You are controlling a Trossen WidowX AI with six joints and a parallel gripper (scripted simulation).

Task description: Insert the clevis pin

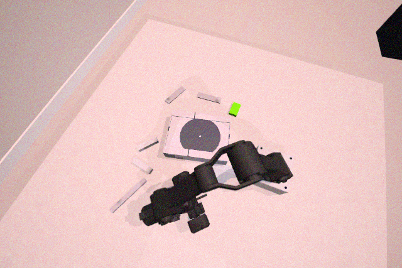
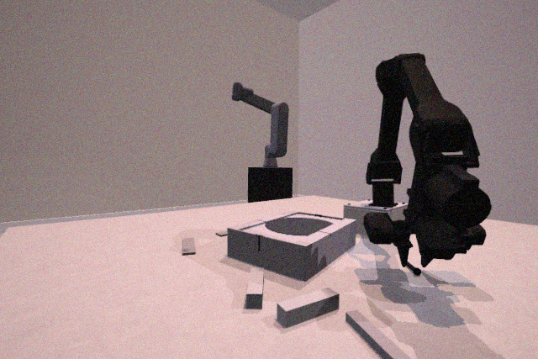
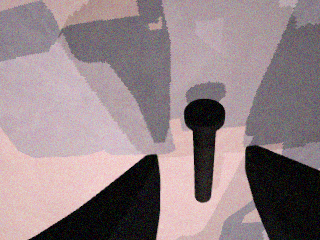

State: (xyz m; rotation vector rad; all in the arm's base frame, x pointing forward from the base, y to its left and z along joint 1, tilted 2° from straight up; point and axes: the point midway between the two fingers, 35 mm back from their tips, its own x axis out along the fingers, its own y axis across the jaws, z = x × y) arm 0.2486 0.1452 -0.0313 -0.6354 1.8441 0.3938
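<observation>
The disc (image 1: 207, 128) (image 2: 298, 226) lies flat in the tray (image 1: 173, 135) (image 2: 277, 255), with its small hole showing as a light dot in the top view. The dark clevis pin (image 3: 204, 165) (image 2: 417, 271) lies on the table beside the tray, its head toward the top of the wrist view. My gripper (image 3: 202, 162) (image 2: 414, 264) is open, low over the pin. In the wrist view the shaft lies between the fingertips with a gap on each side. In the top view the arm hides the fingertips.
Several pale bars lie around the tray, among them a long bar (image 1: 128, 195) (image 2: 373, 334) and a short bar (image 1: 141, 165) (image 2: 308, 307). A green block (image 1: 234, 108) lies behind the tray. Another arm (image 2: 279, 129) stands on a black pedestal (image 2: 270, 184) in the background.
</observation>
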